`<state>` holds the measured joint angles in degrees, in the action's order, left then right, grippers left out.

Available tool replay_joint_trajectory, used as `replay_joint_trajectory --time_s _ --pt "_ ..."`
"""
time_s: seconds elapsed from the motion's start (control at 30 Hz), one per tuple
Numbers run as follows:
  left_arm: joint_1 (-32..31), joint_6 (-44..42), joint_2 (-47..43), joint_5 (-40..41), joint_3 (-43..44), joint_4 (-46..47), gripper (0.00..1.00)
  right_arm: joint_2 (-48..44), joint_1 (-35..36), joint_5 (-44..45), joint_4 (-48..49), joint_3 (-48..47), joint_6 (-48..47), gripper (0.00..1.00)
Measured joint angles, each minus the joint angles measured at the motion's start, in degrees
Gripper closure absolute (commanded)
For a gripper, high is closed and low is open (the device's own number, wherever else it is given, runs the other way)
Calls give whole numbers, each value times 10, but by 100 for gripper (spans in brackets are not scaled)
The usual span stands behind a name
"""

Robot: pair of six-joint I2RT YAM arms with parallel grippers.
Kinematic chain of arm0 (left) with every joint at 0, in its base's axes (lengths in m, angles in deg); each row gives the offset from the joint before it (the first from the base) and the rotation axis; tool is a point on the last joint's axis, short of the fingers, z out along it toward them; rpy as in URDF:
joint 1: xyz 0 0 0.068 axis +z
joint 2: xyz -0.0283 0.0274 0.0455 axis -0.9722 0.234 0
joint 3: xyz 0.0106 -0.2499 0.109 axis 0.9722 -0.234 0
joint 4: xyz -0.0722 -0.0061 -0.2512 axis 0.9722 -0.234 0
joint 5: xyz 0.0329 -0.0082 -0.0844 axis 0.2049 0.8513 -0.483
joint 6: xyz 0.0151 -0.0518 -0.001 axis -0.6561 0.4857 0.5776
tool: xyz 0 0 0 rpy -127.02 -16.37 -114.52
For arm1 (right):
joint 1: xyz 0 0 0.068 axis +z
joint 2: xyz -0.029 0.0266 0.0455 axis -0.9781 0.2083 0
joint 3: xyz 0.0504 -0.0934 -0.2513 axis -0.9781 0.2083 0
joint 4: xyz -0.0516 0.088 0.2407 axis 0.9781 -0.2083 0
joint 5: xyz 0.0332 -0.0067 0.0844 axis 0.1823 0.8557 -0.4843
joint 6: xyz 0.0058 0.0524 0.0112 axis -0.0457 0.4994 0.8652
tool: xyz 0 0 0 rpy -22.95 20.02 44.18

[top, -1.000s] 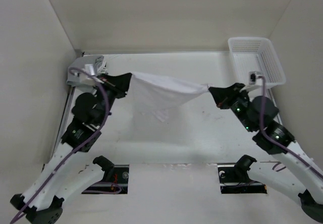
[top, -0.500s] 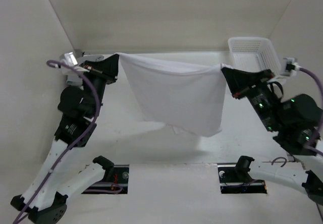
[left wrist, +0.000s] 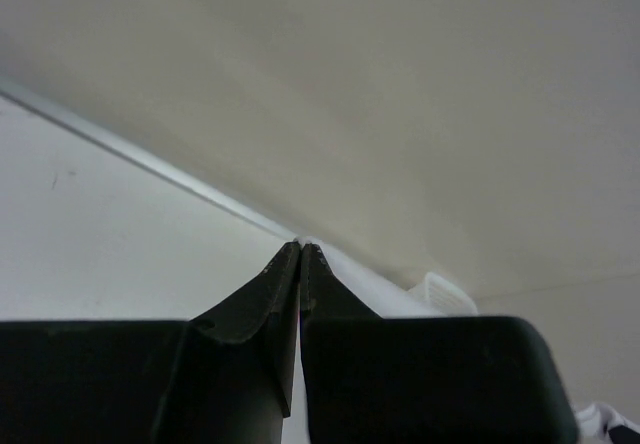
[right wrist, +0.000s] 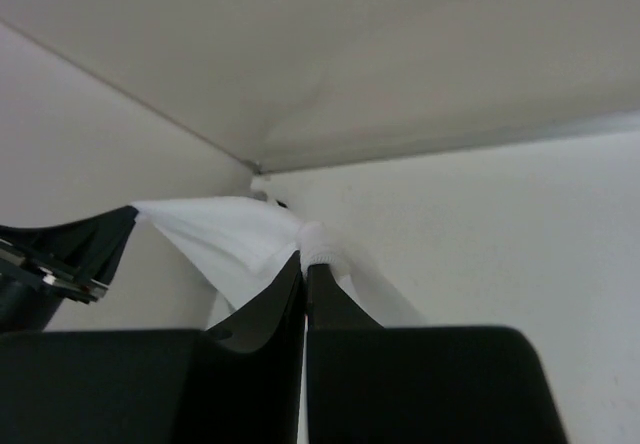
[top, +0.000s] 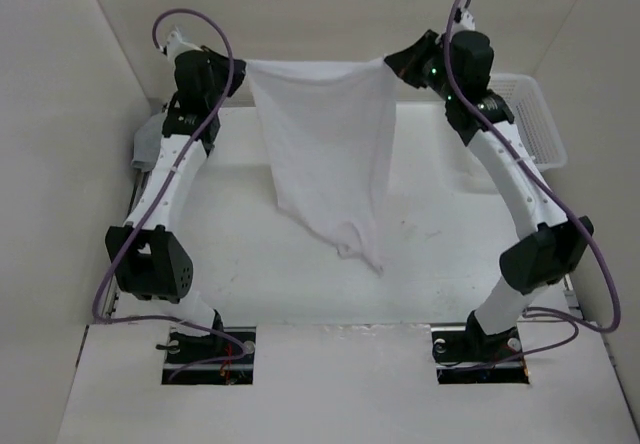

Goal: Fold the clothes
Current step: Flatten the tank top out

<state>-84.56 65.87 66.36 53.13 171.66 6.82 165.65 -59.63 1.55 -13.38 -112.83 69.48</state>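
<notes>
Two arms reach high toward the top of the overhead view, nearly straightened, one at upper left, one at upper right. Between them the clothes (top: 325, 134) hang as a sheet: top edge taut and level from grip to grip, long axis dropping to a loose tip at frame centre, over the table (top: 450, 254). The left gripper (top: 238, 67) and right gripper (top: 392, 64) each pinch a top corner tight, equally near; lowering it flat looks like the next move.
</notes>
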Motion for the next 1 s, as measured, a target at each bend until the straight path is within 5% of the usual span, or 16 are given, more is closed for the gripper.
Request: replay_joint_trajectory --time_s 0.17,0.3,0.47,0.77,1.0 --pt "30 17 22 -52 129 -2 100 51 -15 -36 -32 -193 8 99" --pt "47 19 -39 -71 131 23 100 -17 -11 -55 -8 -193 7 99" --pt "45 16 -174 -76 -24 96 100 -177 -2 -50 73 37 9 98" --pt "-28 12 -324 -16 -514 139 100 -330 90 36 170 609 50 92" --pt "-36 25 -384 0 -752 114 99 -339 183 101 183 843 124 61"
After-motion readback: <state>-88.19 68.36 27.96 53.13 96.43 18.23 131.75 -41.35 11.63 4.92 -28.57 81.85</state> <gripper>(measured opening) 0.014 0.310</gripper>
